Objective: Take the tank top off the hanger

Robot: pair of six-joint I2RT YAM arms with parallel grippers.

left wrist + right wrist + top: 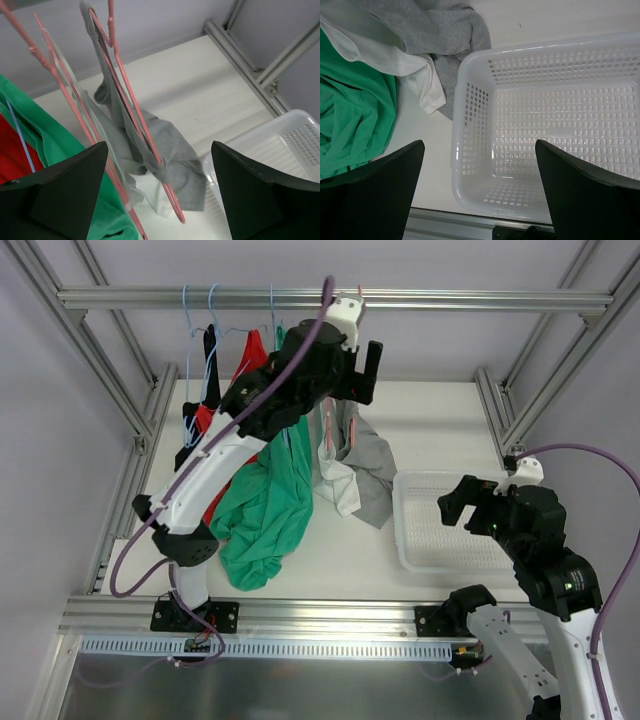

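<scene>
A white table point(440, 430) sits inside a frame of silver metal bars, with plain gray walls all around. A long silver bar point(480, 300) runs across the far side at 12 o'clock, and clothes hang from it. At 11 o'clock are blue hangers point(190, 315), then a red top point(252, 352), then a big green shirt point(262, 510) that droops onto the table. Next comes a white top point(336, 485). Just beside it the gray tank top point(172, 160) hangs on its pink hanger point(131, 112), its bottom bunched on the table. The left gripper point(159, 147) is up by that hanger, spread wide and holding nothing. At 4 o'clock a white basket point(415, 540) lies on the table. The right gripper point(479, 145) hangs over it, wide apart too, with nothing in it.
</scene>
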